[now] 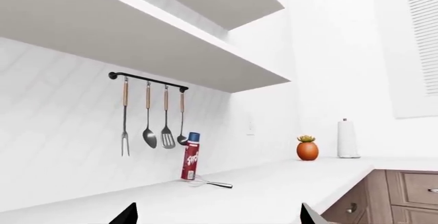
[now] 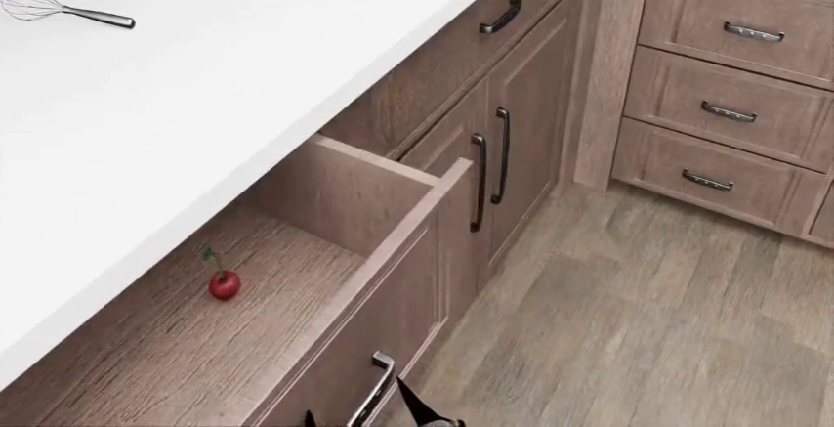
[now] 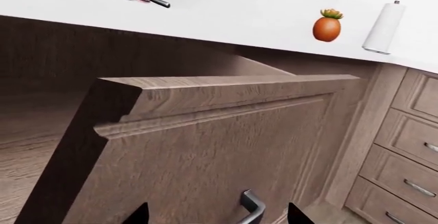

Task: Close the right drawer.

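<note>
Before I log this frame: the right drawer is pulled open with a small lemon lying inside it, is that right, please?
Not quite: the right drawer is pulled open, but the thing lying inside it is a small red cherry, not a lemon. The head view shows it.

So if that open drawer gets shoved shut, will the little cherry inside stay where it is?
Probably not. The cherry is round and lies loose on the flat floor of the right drawer, with nothing beside it, so it would likely roll or slide. It looks small and light, so even a gentle push could move it. Its stem might slow the rolling a bit.
</note>
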